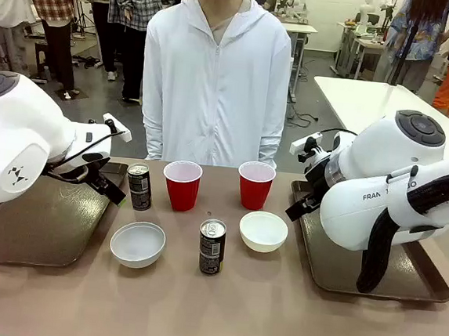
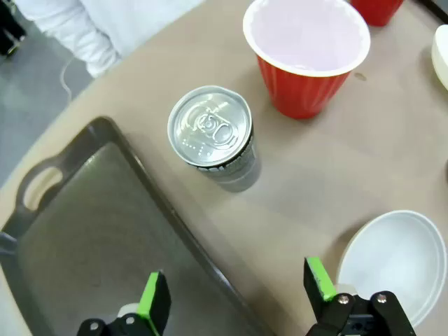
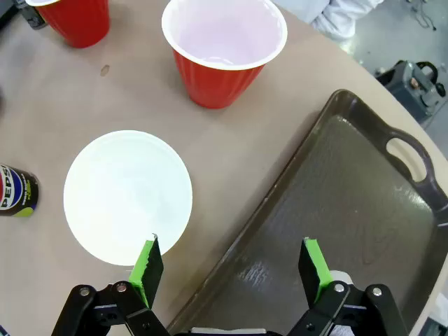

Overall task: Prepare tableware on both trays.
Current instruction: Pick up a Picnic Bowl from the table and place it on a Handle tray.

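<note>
Two red cups point(image 1: 182, 184) point(image 1: 255, 184), two white bowls point(image 1: 138, 243) point(image 1: 264, 230) and two black cans point(image 1: 139, 186) point(image 1: 211, 246) stand on the table between the two brown trays point(image 1: 38, 230) point(image 1: 334, 268). Both trays carry nothing. My left gripper point(image 1: 111, 187) hovers open over the left tray's inner edge, just left of a can. In the left wrist view that can point(image 2: 213, 136) stands ahead of the open gripper point(image 2: 236, 287), beside the tray's rim point(image 2: 150, 196). My right gripper point(image 3: 231, 269) is open above a bowl point(image 3: 128, 196) and the right tray's rim point(image 3: 280, 196).
A person in a white hooded jacket point(image 1: 215, 81) stands at the far side of the table, hands out of sight. The bulky right arm point(image 1: 380, 189) hangs over the right tray. Bare tabletop lies along the near edge.
</note>
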